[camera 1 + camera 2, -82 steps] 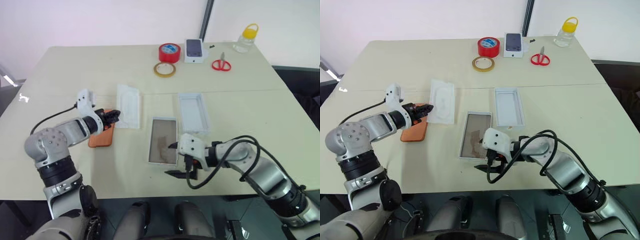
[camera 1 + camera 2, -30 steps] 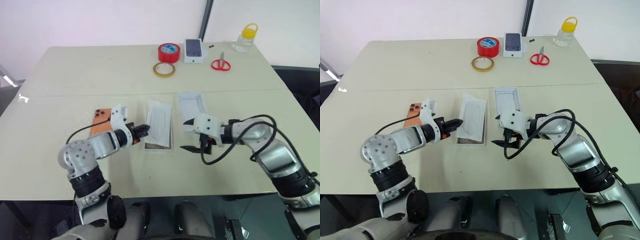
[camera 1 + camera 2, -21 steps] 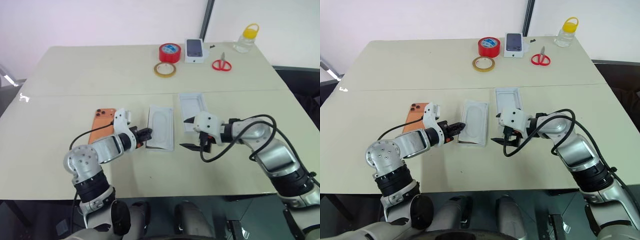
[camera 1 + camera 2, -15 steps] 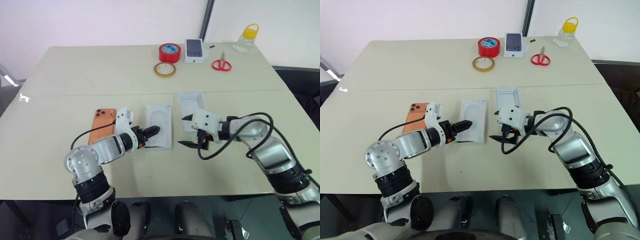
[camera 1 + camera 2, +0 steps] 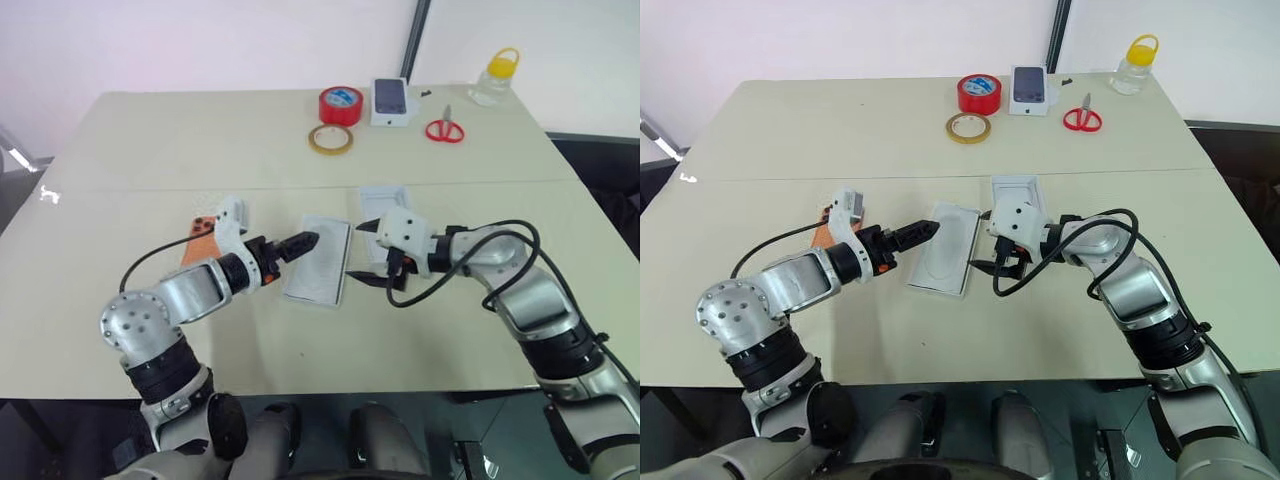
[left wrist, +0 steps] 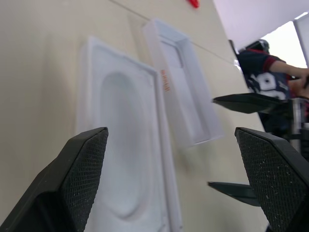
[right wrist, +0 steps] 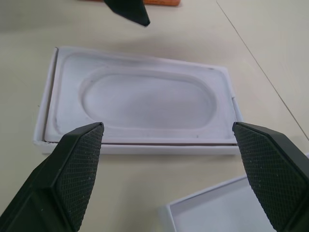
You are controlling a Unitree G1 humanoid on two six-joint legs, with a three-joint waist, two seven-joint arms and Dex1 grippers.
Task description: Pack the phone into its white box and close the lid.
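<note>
Head views: on the bench [image 5: 120, 150] the white box [image 5: 318, 259] lies near the middle, and a flat white card with an oval recess [image 5: 945, 258] sits in its top, covering the floor. This box serves as the landmark. The lid [image 5: 1018, 197] lies just beside the box on its right and slightly farther back, open side up. The phone [image 5: 203, 238] lies to the box's left, largely hidden behind the left arm, with an orange edge showing. The left end effector [image 5: 302, 242] hovers over the box's left edge with its fingers spread wide, holding nothing. The right end effector [image 5: 365, 253] stands at the box's right edge, over the near end of the lid, jaws wide and empty. Well behind the box, at the far edge of the bench, are a red tape roll [image 5: 340, 104], a tan tape ring [image 5: 329, 139], a small white box with a dark phone picture [image 5: 391, 101], red scissors [image 5: 444, 129] and a yellow-capped jar [image 5: 495, 75].

Left wrist view: the two wide-spread fingers [image 6: 72, 183] frame the card-covered box, with the lid just beyond it and the right end effector's black tips past that.

Right wrist view: the spread fingers [image 7: 72, 169] frame the box and its card; a lid corner shows near, and the phone's orange edge lies beyond the box.
</note>
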